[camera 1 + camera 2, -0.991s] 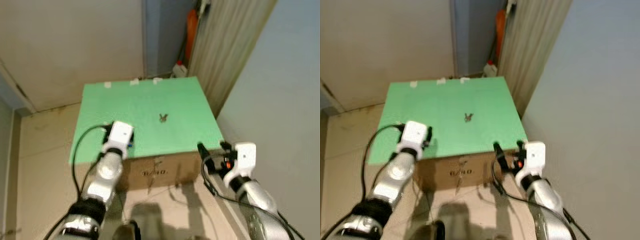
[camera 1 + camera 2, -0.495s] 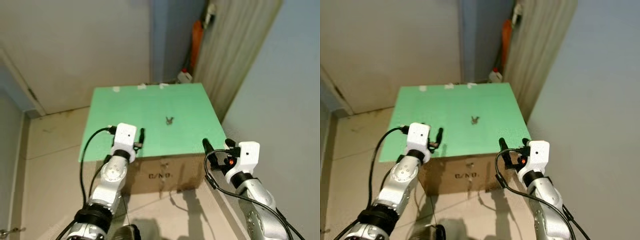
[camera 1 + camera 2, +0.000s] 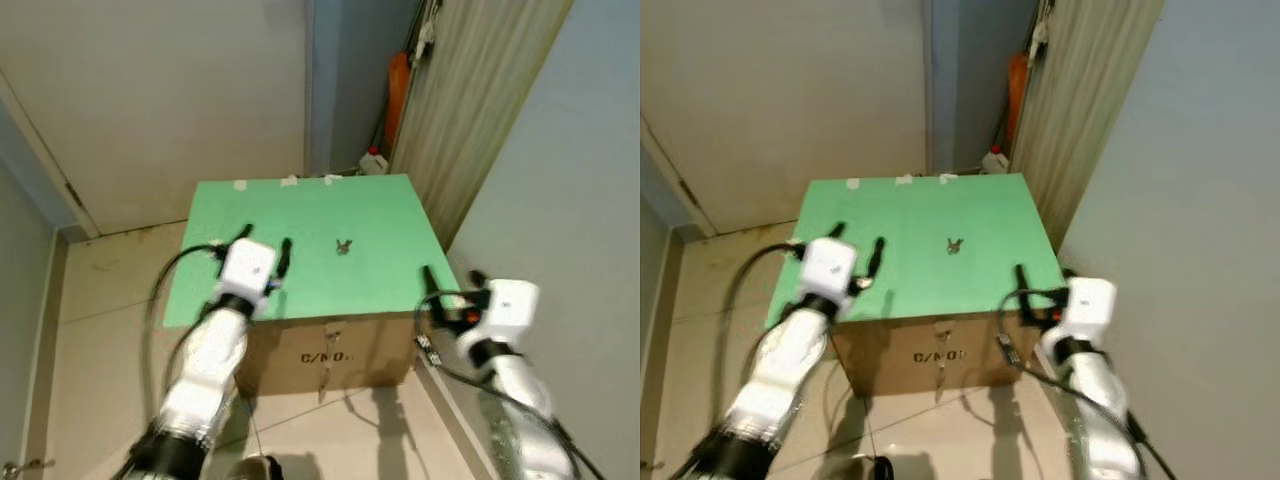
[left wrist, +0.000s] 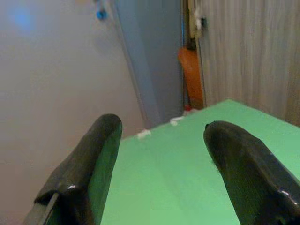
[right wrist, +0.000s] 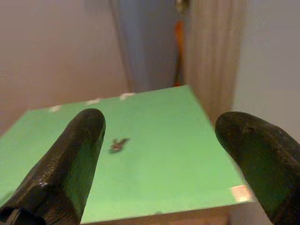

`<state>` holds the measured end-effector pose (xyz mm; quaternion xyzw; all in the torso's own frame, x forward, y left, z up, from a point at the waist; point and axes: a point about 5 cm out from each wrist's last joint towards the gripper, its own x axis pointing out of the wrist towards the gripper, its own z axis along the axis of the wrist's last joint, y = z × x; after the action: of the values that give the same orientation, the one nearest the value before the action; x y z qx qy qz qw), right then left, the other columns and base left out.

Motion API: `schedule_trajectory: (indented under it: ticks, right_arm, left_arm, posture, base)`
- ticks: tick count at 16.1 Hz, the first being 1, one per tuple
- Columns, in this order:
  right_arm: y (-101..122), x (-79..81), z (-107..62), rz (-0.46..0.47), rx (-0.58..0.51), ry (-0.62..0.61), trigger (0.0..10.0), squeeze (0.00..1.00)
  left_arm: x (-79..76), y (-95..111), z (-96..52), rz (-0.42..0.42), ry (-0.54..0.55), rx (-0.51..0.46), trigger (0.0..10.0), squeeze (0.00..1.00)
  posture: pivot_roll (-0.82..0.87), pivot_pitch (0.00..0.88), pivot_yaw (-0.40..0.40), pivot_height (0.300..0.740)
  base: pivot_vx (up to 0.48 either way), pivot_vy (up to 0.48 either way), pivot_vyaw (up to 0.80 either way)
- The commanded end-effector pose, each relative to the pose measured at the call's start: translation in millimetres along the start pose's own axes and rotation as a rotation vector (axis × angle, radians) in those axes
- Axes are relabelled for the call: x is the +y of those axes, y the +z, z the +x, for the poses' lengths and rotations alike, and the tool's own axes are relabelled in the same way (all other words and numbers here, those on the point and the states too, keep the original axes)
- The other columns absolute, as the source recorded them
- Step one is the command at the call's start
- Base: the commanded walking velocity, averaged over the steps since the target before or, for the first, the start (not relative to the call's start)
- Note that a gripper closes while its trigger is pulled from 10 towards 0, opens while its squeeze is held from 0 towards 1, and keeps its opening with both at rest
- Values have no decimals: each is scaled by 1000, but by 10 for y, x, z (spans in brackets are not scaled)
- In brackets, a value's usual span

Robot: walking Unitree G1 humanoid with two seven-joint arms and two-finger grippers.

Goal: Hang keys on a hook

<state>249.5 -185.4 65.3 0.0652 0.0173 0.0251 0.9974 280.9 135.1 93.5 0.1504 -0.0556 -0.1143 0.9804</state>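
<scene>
Keys [image 3: 344, 246] unmoved on green board [image 3: 380, 210]; left gripper [image 3: 264, 254] now raised higher.

Matt green sheet [image 3: 300, 240] on seemingly cardboard box [image 3: 330, 350]

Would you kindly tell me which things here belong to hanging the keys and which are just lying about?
Job: keys on the green board; left claw and right claw, both open.

Lying about: cardboard box, white bottle, orange thing in the corner, curtain.
</scene>
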Motion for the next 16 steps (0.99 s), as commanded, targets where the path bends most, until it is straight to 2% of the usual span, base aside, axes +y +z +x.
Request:
schedule_trajectory:
  ticks: [1,2,3,4,5,6,8,11,14,16]
  right_arm:
    - [51,-53,-38,-32,-26,-16,10000,0]
    - [38,-76,-81,-46,-25,-16,10000,0]
    - [18,-78,-96,-50,-20,-17,10000,0]
    - [6,-73,-101,-52,-16,-15,10000,0]
    - [-4,-54,-107,-51,-13,-9,10000,0]
    - [-9,-14,-104,-49,-7,9,10000,0]
    - [-17,30,-92,-53,-2,31,10000,0]
    - [-21,55,-68,-59,0,45,10000,0]
    - [-32,87,-45,-58,3,56,10000,0]
    - [-43,116,-41,-56,6,62,10000,0]
  left_arm:
    - [-88,-1,-121,66,-103,-8,10000,0]
    - [-177,-160,-351,112,-198,29,10000,0]
    - [-169,-196,-392,49,-159,55,10000,0]
    - [-167,-177,-393,8,-131,48,10000,0]
    - [-162,-133,-381,-69,-78,47,10000,0]
    - [-135,-124,-346,-137,-27,81,10000,0]
    - [-101,-115,-286,-98,-17,90,10000,0]
    - [-27,-93,-121,-111,2,94,10000,0]
    - [49,-112,14,-72,4,130,10000,0]
    - [67,-76,161,-55,-13,128,10000,0]
  posture:
    - [-63,15,-6,740]
    - [-52,23,-6,740]
    - [-45,30,-12,740]
    - [-45,30,-12,740]
    - [-39,36,-20,740]
    - [-40,39,-24,740]
    - [-40,43,-25,740]
    - [-47,45,-21,740]
    - [-55,42,-14,740]
    - [-62,40,-7,740]
  base:
    - [0,0,0]
    - [0,0,0]
    - [0,0,0]
    - [0,0,0]
    - [0,0,0]
    - [0,0,0]
    - [0,0,0]
    - [429,0,0]
    - [434,0,0]
    - [442,0,0]
